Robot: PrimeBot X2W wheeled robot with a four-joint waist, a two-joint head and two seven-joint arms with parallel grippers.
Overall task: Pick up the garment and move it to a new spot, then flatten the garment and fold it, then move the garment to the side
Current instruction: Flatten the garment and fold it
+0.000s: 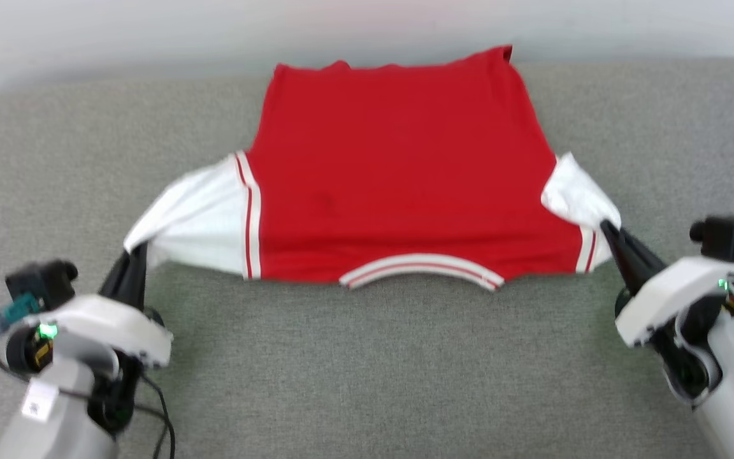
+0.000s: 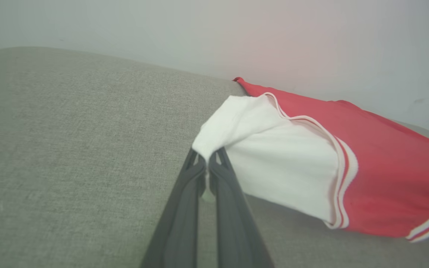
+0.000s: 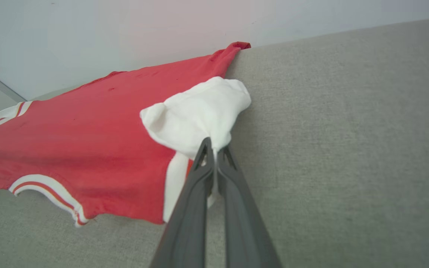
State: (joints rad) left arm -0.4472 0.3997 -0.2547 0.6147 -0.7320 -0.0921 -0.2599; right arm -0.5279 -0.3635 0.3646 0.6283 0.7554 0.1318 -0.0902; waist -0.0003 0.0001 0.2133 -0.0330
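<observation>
Garment (image 1: pixel 399 172) lies plain red side up across the far middle of the grey cushion (image 1: pixel 367 370), collar nearest; left gripper (image 1: pixel 134 252) is clamped tight on the white sleeve (image 1: pixel 195 217) at the cushion's left. Right gripper (image 1: pixel 607 227) pinches the bunched sleeve (image 1: pixel 576 191) at its right.

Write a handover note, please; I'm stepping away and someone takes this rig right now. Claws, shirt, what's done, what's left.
Left claw: shut on the edge of the garment at its left sleeve, holding that edge up off the cloth.
Right claw: shut on the right sleeve, which is bunched.
Garment: spread on the grey padded surface, plain red side up, striped collar nearest the robot, hem at the far edge.
Done: body lies roughly flat.
Left: smooth both sleeves, fold, move it aside.
</observation>
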